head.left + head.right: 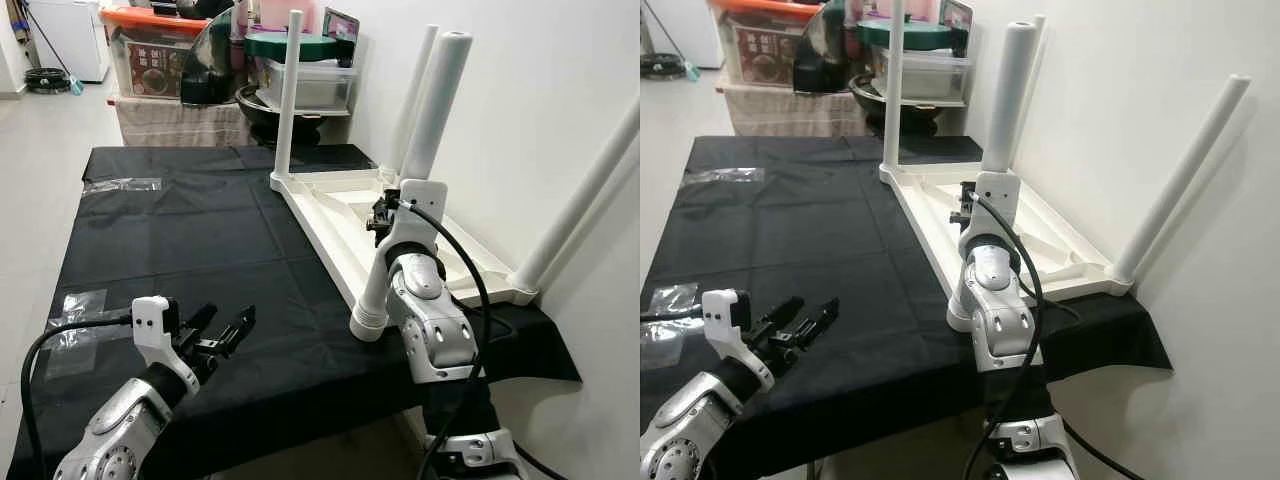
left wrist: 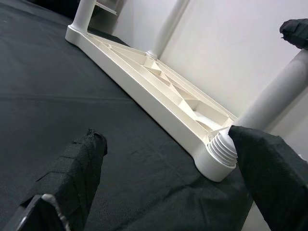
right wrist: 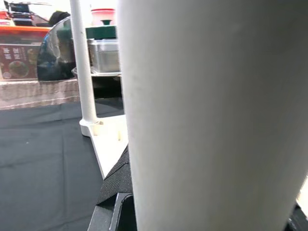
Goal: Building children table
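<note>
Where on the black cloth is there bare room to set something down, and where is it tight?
Free: the black tablecloth between the upturned white plastic table and the clear tape patches at its left edge. Crowded: the near right corner, where the right gripper is at the near white leg, and the near left, where the left gripper hovers.

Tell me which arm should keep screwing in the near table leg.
Right: its end effector is already wrapped around the near leg. The left end effector hovers open over the black cloth, apart from it.

One upturned tabletop (image 1: 340,205) — four white legs (image 1: 432,105) — two tape patches (image 1: 75,305) on cloth.
</note>
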You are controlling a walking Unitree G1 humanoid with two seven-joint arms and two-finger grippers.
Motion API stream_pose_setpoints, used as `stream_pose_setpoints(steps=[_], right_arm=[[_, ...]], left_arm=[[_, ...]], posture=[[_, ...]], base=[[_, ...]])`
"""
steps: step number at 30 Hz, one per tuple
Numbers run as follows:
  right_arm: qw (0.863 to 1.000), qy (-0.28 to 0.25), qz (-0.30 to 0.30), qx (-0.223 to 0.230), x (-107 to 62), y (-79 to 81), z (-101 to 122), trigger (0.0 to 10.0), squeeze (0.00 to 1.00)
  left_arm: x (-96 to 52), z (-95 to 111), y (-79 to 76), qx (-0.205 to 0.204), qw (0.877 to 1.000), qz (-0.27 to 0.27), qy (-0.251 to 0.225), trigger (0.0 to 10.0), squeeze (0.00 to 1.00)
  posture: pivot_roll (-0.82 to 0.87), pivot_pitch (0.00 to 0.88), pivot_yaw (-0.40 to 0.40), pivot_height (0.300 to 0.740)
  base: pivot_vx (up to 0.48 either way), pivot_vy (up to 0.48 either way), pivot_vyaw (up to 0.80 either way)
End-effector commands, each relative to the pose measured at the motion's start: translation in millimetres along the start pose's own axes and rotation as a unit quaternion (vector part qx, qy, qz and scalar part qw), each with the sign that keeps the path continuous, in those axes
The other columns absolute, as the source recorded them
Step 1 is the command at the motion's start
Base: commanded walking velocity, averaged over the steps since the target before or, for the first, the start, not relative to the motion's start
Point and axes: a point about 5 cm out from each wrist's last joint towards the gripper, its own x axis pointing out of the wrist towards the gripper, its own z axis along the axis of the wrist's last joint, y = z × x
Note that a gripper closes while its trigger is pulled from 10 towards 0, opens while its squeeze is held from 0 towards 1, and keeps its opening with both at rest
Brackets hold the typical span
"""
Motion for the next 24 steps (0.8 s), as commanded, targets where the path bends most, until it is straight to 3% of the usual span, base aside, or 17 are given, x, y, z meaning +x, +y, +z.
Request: stream_pose_setpoints(steps=[1,12,24], right_arm=[[0.983,0.173,-0.046,-0.043,-7.0,-18.0,-72.7,0.0,0.00],[0.975,0.186,-0.120,-0.008,-8.5,-19.9,-72.9,0.0,0.00],[0.975,0.168,-0.143,0.019,-5.3,-17.6,-60.6,0.0,0.00]], left_arm=[[-0.6,-4.0,-1.3,-0.005,1.000,0.001,0.003,10.0,0.00],[-0.3,-4.1,-0.9,-0.004,1.000,0.003,0.004,10.0,0.00],[-0.9,-2.2,1.3,-0.001,1.000,0.005,0.003,10.0,0.00]], posture=[[0.01,0.000,-0.132,0.740],[0.01,0.000,-0.130,0.740],[0.01,0.000,-0.124,0.740]], base=[[0.000,0.000,0.00],[0.000,0.000,0.00],[0.000,0.000,0.00]])
